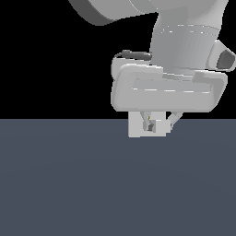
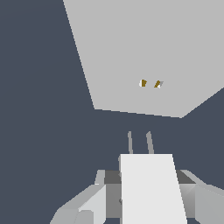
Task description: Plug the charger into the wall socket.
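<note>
The charger (image 2: 151, 186) is held pinched between the jaws of the gripper (image 2: 148, 197), prongs forward. The wall socket (image 2: 144, 52) stands ahead of the jaws, still clearly short of contact. Insertion is not yet made.

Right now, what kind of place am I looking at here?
Likely a computer-simulated test scene, not a real room: a flat grey floor under blank black, a plain wall socket, and a gripper holding a charger.
</note>
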